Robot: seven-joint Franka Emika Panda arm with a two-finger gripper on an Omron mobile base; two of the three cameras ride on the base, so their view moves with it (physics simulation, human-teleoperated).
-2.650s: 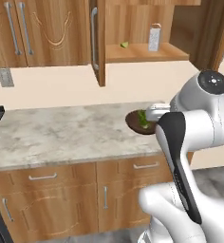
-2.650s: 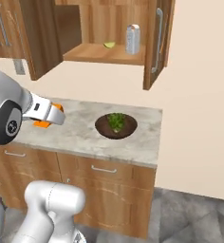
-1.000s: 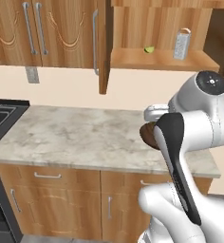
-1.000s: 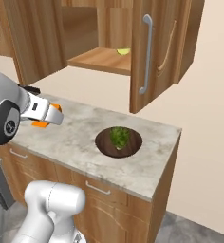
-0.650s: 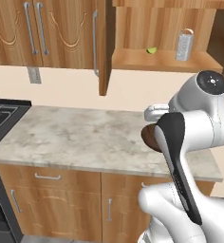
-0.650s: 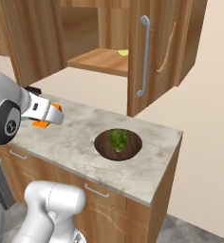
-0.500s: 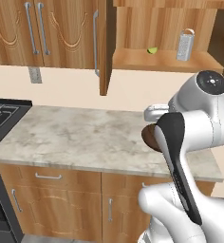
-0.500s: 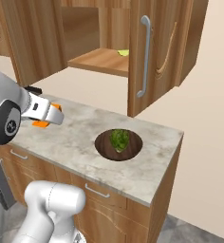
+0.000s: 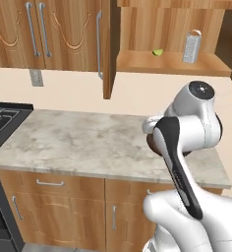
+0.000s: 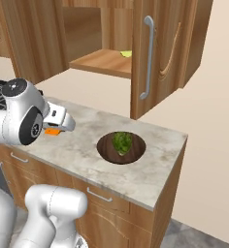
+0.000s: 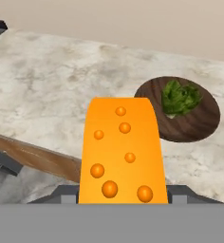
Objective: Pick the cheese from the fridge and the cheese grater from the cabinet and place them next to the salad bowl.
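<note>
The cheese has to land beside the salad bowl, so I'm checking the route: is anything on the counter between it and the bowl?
Nothing visible. The gripper holds the cheese above bare counter, with the salad bowl just ahead.

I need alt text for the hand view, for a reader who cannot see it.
An orange cheese wedge is held in the hand above a marble counter. Beyond it, a dark brown salad bowl with green leaves sits on the counter.

Base views from behind, left and right, sharing salad bowl (image 10: pixel 121 147); hand view close, looking down beside bowl
</note>
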